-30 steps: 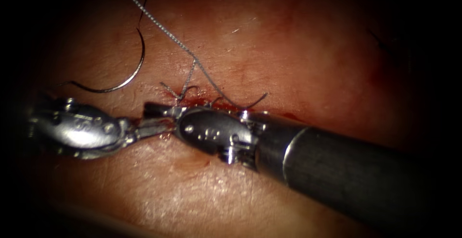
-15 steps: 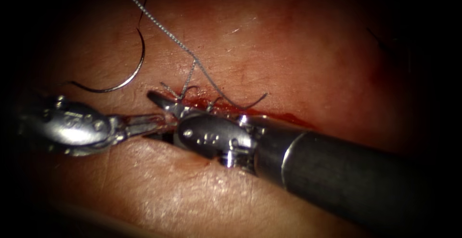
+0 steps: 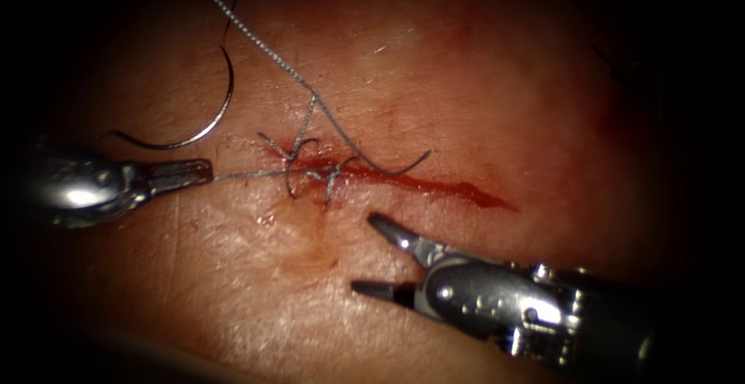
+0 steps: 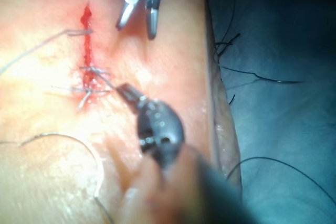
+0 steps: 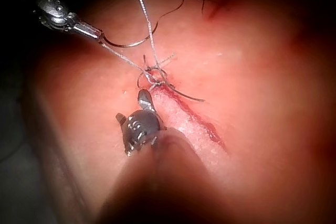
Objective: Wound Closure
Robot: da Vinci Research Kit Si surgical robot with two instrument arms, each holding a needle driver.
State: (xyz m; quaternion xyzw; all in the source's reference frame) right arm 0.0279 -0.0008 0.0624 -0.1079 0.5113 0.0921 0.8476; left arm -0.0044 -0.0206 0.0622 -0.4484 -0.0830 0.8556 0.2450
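With the left tool clamped on the thread leading taut into the knot at the cut's left end, the right tool gaping empty below the cut and the needle lying free on the tissue upper left — overtension risks tearing tissue or snapping thread.

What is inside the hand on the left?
The left hand is shut on the thread, which runs taut to the knot on the cut. The pinched bit of thread is hidden. The right hand is open, holding nothing. The needle lies on the tissue.
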